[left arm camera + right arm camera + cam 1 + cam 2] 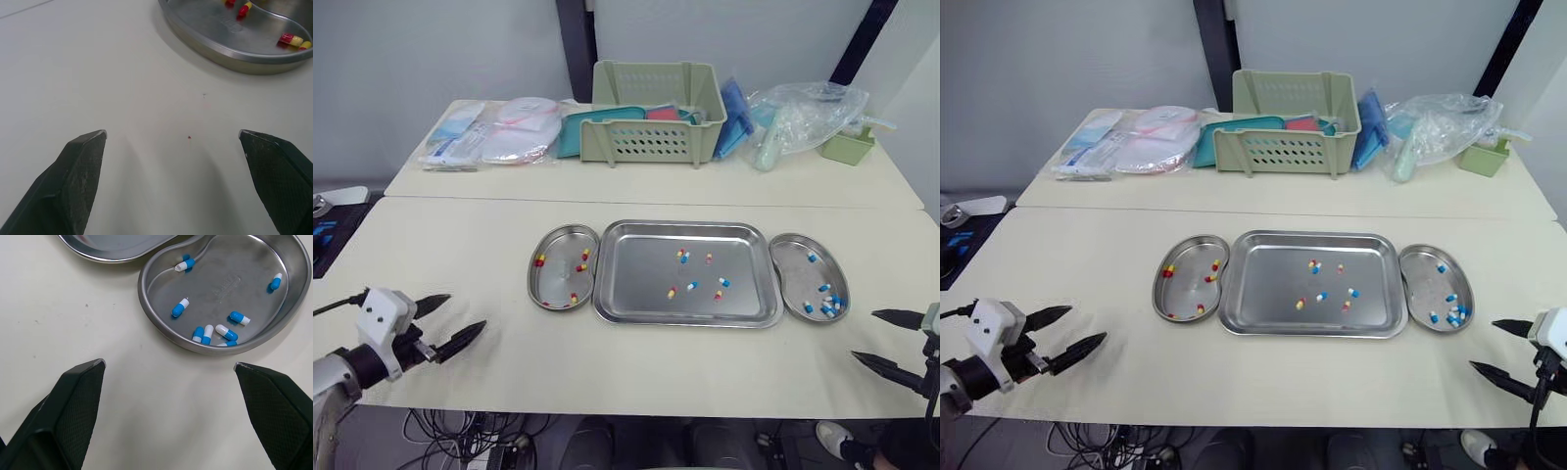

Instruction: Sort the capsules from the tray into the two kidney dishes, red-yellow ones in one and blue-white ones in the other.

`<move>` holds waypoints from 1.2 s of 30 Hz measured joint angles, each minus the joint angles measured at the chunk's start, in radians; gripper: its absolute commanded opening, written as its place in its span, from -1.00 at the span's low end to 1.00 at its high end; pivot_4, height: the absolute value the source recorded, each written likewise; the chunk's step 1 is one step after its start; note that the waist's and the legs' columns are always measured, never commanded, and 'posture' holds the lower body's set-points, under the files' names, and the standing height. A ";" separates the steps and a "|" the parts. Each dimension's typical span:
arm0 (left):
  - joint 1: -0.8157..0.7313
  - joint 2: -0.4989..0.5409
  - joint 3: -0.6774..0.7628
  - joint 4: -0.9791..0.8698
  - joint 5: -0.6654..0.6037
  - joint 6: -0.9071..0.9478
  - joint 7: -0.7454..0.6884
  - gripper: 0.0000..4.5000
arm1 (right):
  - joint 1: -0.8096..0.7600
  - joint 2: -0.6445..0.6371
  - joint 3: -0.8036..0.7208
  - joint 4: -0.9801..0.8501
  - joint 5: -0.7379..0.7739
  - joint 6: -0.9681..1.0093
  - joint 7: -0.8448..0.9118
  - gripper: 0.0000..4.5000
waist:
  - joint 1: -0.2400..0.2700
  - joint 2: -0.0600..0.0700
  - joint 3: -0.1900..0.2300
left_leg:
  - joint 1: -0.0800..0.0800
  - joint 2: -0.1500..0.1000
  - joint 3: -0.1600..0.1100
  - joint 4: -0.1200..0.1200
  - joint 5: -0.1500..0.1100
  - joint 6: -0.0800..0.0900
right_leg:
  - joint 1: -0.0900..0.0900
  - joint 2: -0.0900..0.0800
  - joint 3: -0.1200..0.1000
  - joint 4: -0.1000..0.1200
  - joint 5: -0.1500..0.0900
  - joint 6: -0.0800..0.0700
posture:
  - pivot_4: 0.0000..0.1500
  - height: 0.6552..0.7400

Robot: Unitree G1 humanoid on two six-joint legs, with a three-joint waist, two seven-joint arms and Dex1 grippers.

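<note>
Right now your tray (636, 279) sits in the middle of the near table (460, 245), with a kidney dish close against each of its short sides.

The left kidney dish (556, 282) holds only red-yellow capsules (581, 266), a handful spread over its floor, some towards the far end and some towards the near end. The right kidney dish (795, 272) holds only blue-white capsules (823, 288). Most of them are bunched at the end nearest you, and one lies alone at the far end.

In the tray you have a small mixed lot of loose capsules (691, 286). A pair lies close together towards the far side, one lies just to their right, and four are scattered nearer the middle. Both colour kinds are among them.

Your left gripper (467, 312) is at the near edge of the table, well apart from the left dish, with its fingers spread wide and nothing between them. Your right gripper (864, 335) is at the near right edge, not far from the bunched end of the right dish, also spread wide and empty.

On the far table (901, 186), a pale green basket (656, 137) stands among plastic-wrapped packets.
</note>
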 measured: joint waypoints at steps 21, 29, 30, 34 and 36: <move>-0.004 -0.027 -0.025 -0.002 0.017 0.030 -0.013 1.00 | 0.061 0.172 0.079 -0.275 0.000 -0.059 -0.145 0.98 | -0.003 0.000 0.000 | 0.000 0.001 -0.001 0.000 0.000 0.000 | 0.000 0.000 0.000 0.001 0.000 0.000 | 1.00 1.00; 0.099 -0.069 -0.029 -0.324 -0.056 0.193 0.060 1.00 | 0.025 0.267 0.294 -0.441 0.007 -0.024 -0.228 0.98 | 0.001 -0.001 0.000 | 0.000 0.001 -0.001 0.000 0.000 0.000 | 0.000 0.000 0.000 0.001 0.000 0.000 | 1.00 1.00; 0.104 -0.070 -0.035 -0.389 -0.076 0.230 0.079 1.00 | 0.015 0.274 0.316 -0.441 0.004 -0.024 -0.238 0.98 | 0.001 -0.001 0.000 | 0.000 0.001 -0.001 0.000 0.000 0.000 | 0.000 0.000 0.000 0.001 0.000 0.000 | 1.00 1.00; 0.037 -0.076 -0.103 -0.581 -0.137 0.350 0.164 1.00 | -0.009 0.294 0.384 -0.440 -0.004 -0.024 -0.264 0.98 | 0.006 -0.001 -0.001 | 0.000 0.000 -0.002 0.001 0.000 0.000 | 0.001 0.000 -0.001 0.001 0.000 0.000 | 1.00 1.00; -0.032 -0.084 -0.156 -0.640 -0.157 0.404 0.215 1.00 | -0.020 0.300 0.408 -0.441 -0.004 -0.024 -0.279 0.98 | 0.005 -0.001 -0.001 | 0.000 0.000 -0.002 0.001 0.000 0.000 | 0.001 0.000 -0.001 0.001 0.000 0.000 | 1.00 1.00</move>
